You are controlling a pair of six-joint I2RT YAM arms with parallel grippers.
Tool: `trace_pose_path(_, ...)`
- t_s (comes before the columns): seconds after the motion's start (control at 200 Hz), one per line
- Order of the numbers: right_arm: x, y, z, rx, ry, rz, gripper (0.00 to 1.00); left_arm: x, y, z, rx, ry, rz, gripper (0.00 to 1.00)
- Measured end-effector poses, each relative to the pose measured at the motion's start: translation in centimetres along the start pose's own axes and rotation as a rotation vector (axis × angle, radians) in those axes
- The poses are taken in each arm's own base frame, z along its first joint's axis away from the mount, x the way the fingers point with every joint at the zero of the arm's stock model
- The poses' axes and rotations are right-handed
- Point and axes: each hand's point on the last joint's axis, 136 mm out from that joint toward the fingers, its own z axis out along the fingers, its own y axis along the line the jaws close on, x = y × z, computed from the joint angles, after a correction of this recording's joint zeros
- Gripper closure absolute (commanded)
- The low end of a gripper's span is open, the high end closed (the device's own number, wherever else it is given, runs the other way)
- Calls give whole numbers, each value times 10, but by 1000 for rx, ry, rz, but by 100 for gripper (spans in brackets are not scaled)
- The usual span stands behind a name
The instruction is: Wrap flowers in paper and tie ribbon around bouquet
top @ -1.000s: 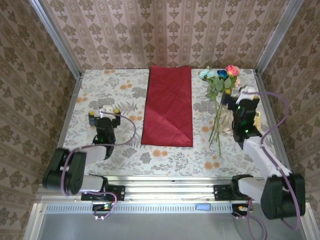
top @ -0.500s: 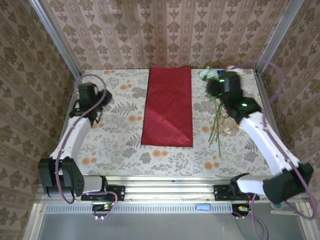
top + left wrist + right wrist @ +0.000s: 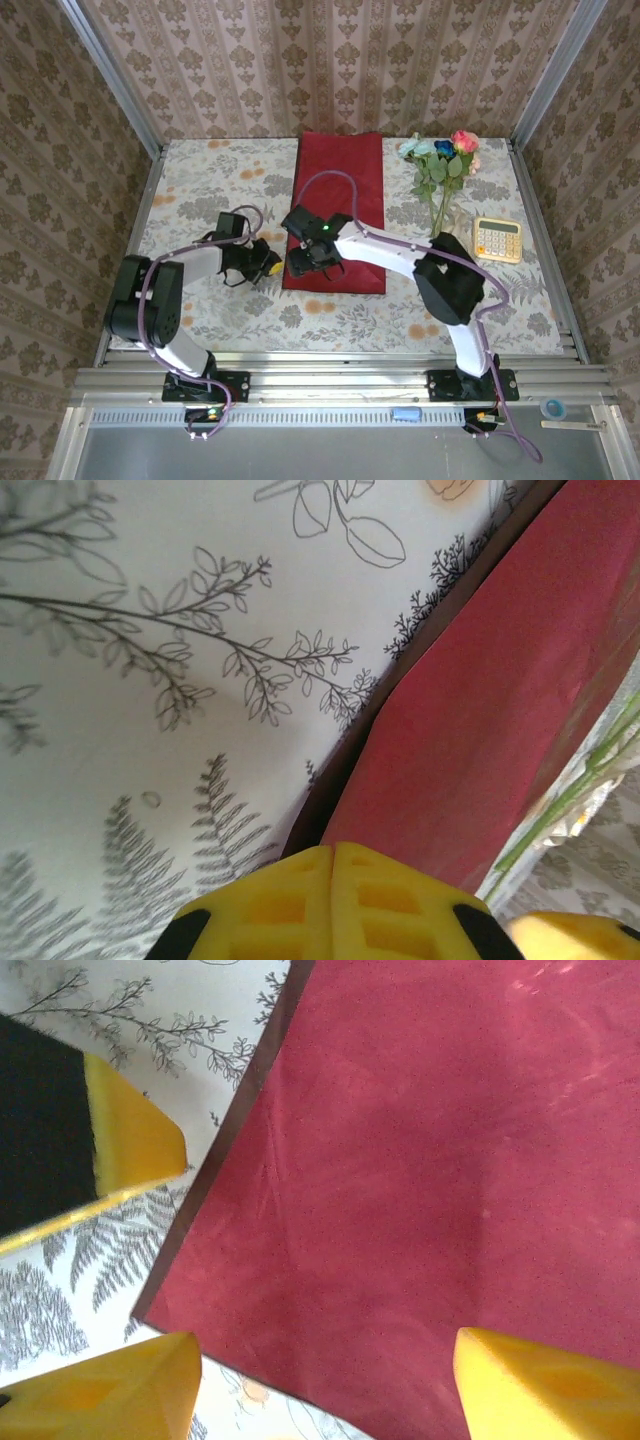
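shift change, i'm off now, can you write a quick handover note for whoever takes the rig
Left pincer: shut at the left near edge of the paper; whether it pinches the sheet is unclear.
Right pincer: open, over the paper's near left corner.
Flowers: lying on the table right of the paper, apart from it.
Done: paper spread out.
Left: put flowers on the paper, wrap, tie.

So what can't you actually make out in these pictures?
Top view: the right claw and its arm cover part of the near half of the paper.
Left wrist view: the shut left claw hides its own tips, so whether it pinches the paper's edge is unclear.
Left wrist view: the flowers are just blurred stems, cut off by the right edge.
Top view: the calculator has keys too small to read.
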Motion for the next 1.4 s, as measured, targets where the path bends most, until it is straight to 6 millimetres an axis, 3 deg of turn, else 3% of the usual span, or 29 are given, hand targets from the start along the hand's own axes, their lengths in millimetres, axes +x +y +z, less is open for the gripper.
trace_pose_path(0.225,-16,4,22,67,3,-2,26,-1,15,-3,-26,-4,-64,100)
trace_pose_path(0.45,2,14,30,116,27,-68,25,-22,43,-39,-71,-83,-169,100)
trace_pose_path(0.64,11,34,29,107,26,-121,26,-28,50,-57,-80,-112,-168,100)
trace_pose_path(0.995,17,35,48,127,62,-127,50,-21,49,-56,-76,-82,-159,100)
trace_pose_path(1.215,16,36,50,126,58,-115,83,-15,44,-53,-61,-52,-143,100)
trace_pose_path(1.285,16,36,50,126,58,-117,88,-10,41,-51,-53,-34,-134,100)
trace_pose_path(1.4,15,35,49,120,59,-111,85,-5,31,-49,-40,-13,-105,100)
